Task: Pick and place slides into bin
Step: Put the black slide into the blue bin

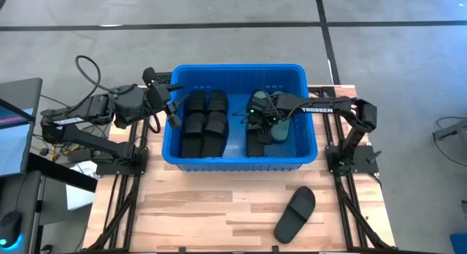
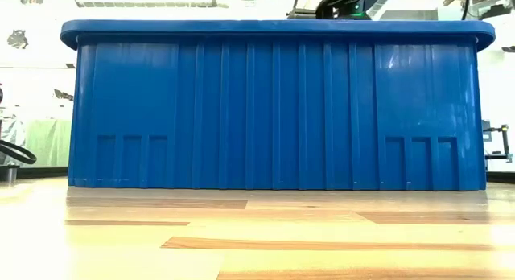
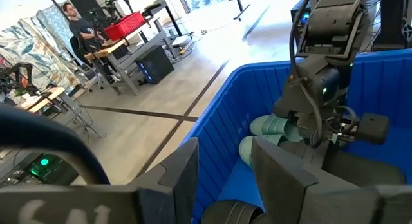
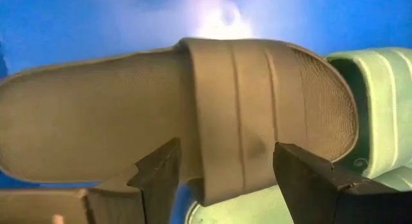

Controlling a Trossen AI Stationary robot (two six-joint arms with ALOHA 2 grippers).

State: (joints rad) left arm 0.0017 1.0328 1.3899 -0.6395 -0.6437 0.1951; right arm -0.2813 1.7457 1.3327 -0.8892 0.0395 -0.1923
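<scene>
The blue bin (image 1: pixel 237 160) stands at the table's far middle; its near wall (image 2: pixel 273 111) fills the low view. Several black slides (image 1: pixel 204 122) lie in its left half. In the right half lie pale teal slides (image 1: pixel 279 130) and a dark slide (image 4: pixel 129 114), which rests partly on a teal one (image 4: pixel 380 95). My right gripper (image 4: pixel 225 179) reaches down into the bin, open, its fingers on either side of that slide's strap (image 4: pixel 251 121). My left gripper (image 3: pixel 225 179) waits open above the bin's left rim (image 1: pixel 166 101), holding nothing. One black slide (image 1: pixel 295 212) lies on the table, near right. My right gripper stands open over the dark slide's strap edge (image 4: pixel 219 185), pointing down from above with one finger on each side. Whether a finger (image 4: pixel 158 176) touches the strap, I cannot tell. The slide lies in the bin, sole down.
Bare wooden tabletop (image 1: pixel 204 210) stretches in front of the bin. A monitor and cables (image 1: pixel 22 130) sit off the table's left edge. A person (image 3: pixel 77 21) sits at a desk far back in the room.
</scene>
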